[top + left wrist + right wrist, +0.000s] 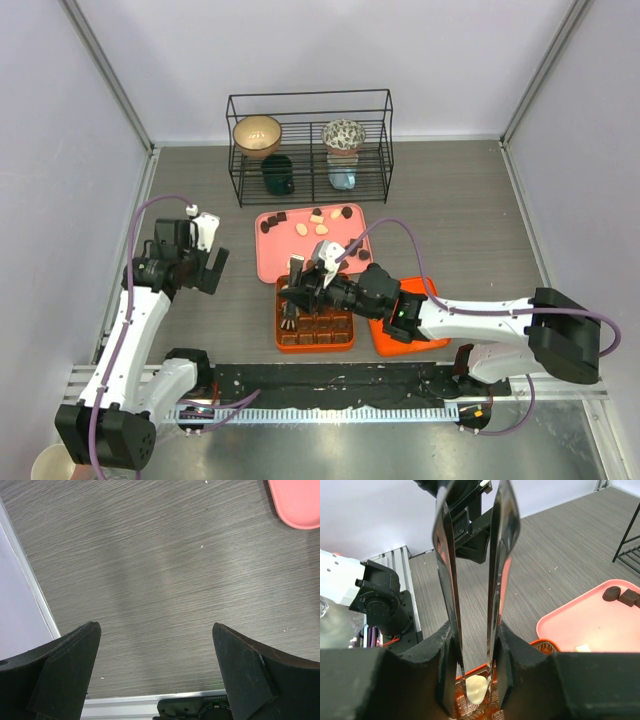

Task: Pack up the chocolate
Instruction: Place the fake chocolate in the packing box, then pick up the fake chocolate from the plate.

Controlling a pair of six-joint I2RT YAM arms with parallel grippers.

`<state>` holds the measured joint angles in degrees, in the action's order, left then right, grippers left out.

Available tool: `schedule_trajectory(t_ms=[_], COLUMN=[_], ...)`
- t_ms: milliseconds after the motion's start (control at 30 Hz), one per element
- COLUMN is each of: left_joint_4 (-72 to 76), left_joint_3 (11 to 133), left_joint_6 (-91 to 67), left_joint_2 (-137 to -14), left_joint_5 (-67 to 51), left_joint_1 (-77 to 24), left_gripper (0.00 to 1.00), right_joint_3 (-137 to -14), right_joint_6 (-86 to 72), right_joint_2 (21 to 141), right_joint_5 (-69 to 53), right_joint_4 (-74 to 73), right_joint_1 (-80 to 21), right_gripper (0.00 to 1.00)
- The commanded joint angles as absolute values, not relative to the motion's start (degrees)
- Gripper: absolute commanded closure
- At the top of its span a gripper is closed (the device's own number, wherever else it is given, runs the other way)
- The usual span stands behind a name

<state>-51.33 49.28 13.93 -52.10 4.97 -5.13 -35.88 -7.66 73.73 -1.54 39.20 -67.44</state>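
My right gripper (pixel 318 284) (pixel 476 665) is shut on a pair of shiny metal tongs (pixel 496 565). The tong tips pinch a cream-white chocolate (pixel 476 688) just over a cell at the left side of the orange gridded box (pixel 316 328) (pixel 547 643). The box's other cells are empty. More chocolate, dark (pixel 346 212) (pixel 611 593) and cream (pixel 302 229), lies on the pink tray (pixel 272 262) (pixel 585 625) behind the box. My left gripper (pixel 204 268) (pixel 155 670) hangs open over bare table left of the tray, holding nothing.
A black wire rack (pixel 310 145) with bowls and cups stands at the back. An orange lid (pixel 385 340) lies right of the box under my right arm. A pink tray corner (pixel 297 505) shows in the left wrist view. A metal rail (pixel 330 405) runs along the near edge.
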Motion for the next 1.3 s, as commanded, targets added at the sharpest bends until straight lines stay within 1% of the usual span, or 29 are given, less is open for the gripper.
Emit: schedule_trajectory(t_ms=[0, 33, 67, 100, 267, 367, 500, 633, 667, 767, 933, 1000, 1133, 1267], left_joint_4=[-50.98, -50.89, -50.89, -50.8, -50.98, -51.06, -51.24, -51.33, -51.42, -51.33, -51.24, -51.15, -51.06, -50.8], left_joint_3=[49.84, 49.92, 49.66, 49.66, 49.83, 49.92, 50.18, 50.54, 50.54, 50.19, 50.45, 50.62, 50.89, 50.98], left_joint_6=[14.06, 14.06, 13.98, 13.97, 13.97, 13.97, 13.89, 13.97, 14.15, 14.24, 14.41, 14.33, 14.68, 14.85], left_joint_2=[-50.89, -50.8, -50.71, -50.8, -50.8, -50.71, -50.97, -50.8, -50.8, -50.54, -50.71, -50.98, -51.59, -51.59], left_joint_5=[5.01, 4.84, 4.83, 4.92, 4.92, 4.75, 4.75, 4.92, 4.92, 5.27, 5.27, 5.19, 5.27, 5.71], left_joint_1=[-5.18, -5.19, -5.19, -5.19, -5.1, -5.18, -5.18, -5.1, -5.18, -5.19, -5.18, -5.1, -5.19, -5.18], left_gripper=[0.0, 0.0, 0.0, 0.0, 0.0, 0.0, 0.0, 0.0, 0.0, 0.0, 0.0, 0.0, 0.0, 0.0], right_joint_3=[-37.53, -37.53, -37.53, -37.53, -37.71, -37.97, -40.34, -43.41, -43.68, -45.26, -47.72, -48.6, -52.28, -54.67], right_joint_6=[-6.59, -6.59, -6.5, -6.42, -5.71, -4.05, -0.62, -1.23, -1.93, -2.37, -2.72, -2.64, -2.2, -1.5], right_joint_2=[73.74, 73.65, 73.57, 73.56, 72.86, 71.55, 70.49, 70.75, 70.93, 72.59, 78.91, 81.11, 87.69, 92.18], right_joint_5=[1.56, 1.76, 2.02, 2.11, 3.25, 4.74, 7.73, 4.15, 3.35, 1.24, -1.49, -1.84, -2.9, -3.25], right_joint_4=[45.44, 45.44, 45.35, 45.09, 43.42, 42.81, 39.82, 38.23, 38.67, 39.37, 41.13, 43.24, 44.65, 46.4], right_joint_1=[-67.85, -67.85, -67.85, -67.85, -67.85, -67.85, -66.54, -59.78, -56.46, -52.05, -44.04, -42.37, -39.21, -37.88], right_gripper=[0.62, 0.61, 0.56, 0.54, 0.49, 0.5, 0.56, 0.61, 0.62, 0.64, 0.67, 0.67, 0.58, 0.54])
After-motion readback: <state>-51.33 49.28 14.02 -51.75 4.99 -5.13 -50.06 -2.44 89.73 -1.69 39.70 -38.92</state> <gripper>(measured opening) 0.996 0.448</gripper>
